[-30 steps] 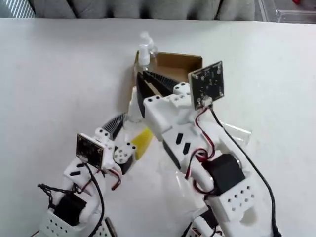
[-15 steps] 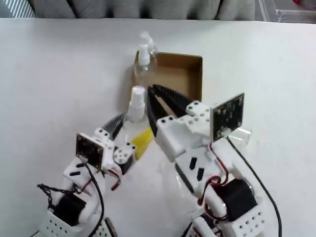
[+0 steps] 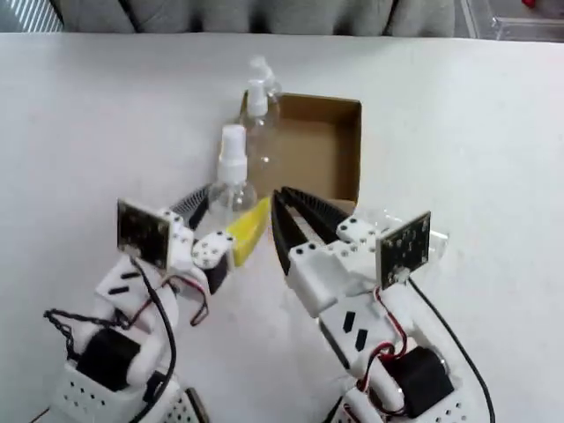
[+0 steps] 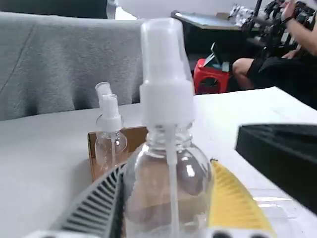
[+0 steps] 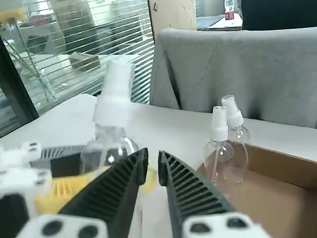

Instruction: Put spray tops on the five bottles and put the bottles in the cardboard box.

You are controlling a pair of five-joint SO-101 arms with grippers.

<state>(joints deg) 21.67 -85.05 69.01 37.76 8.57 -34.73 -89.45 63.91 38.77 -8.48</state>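
Note:
My left gripper [image 3: 233, 208] is shut on a clear bottle [image 3: 232, 176] that carries a white spray top [image 4: 166, 74]; it holds the bottle upright just in front of the cardboard box [image 3: 339, 110], near the box's left corner. The grey and yellow fingers clasp the bottle's round body [image 4: 168, 191]. Two more topped bottles [image 3: 258, 99] stand in the box's far left corner [image 5: 224, 141]. My right gripper [image 3: 278, 196] hovers beside the held bottle, over the box's front edge, its black fingers [image 5: 129, 178] open and holding nothing.
A clear bottle [image 3: 425, 236] lies on the white table to the right of the right arm. The open box floor [image 5: 270, 191] has free room to the right of the two bottles. A grey chair back [image 4: 54, 64] stands behind the table.
The right gripper drew back from the bottle's spray top toward the table's front. The left arm then carried the topped bottle up and toward the box.

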